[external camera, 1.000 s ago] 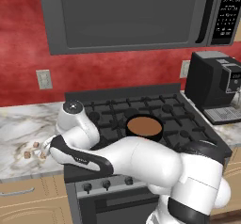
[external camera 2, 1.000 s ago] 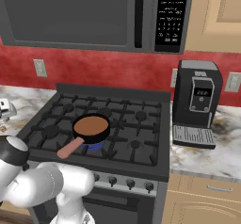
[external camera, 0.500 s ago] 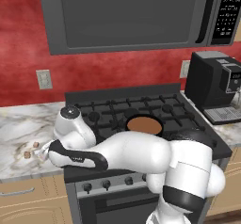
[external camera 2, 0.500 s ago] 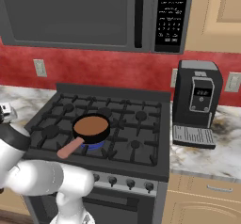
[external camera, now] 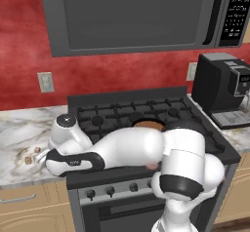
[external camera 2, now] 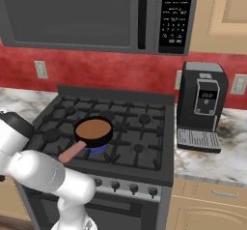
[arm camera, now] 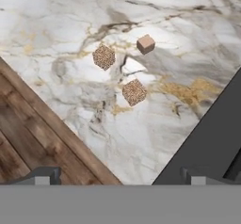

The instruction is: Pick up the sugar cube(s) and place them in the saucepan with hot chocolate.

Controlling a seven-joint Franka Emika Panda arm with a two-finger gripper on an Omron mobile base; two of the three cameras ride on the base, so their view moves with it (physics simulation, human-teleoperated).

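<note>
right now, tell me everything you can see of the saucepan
The saucepan is small, round and black, filled with smooth brown liquid. It sits upright on the front-middle burner of the stove, with a blue glow beneath its base. Its short pinkish-tan handle points toward the stove's front edge. Nothing else touches it.

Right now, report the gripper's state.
Gripper: open, holding nothing, above the marble counter with the three sugar cubes ahead of its fingertips.
</note>
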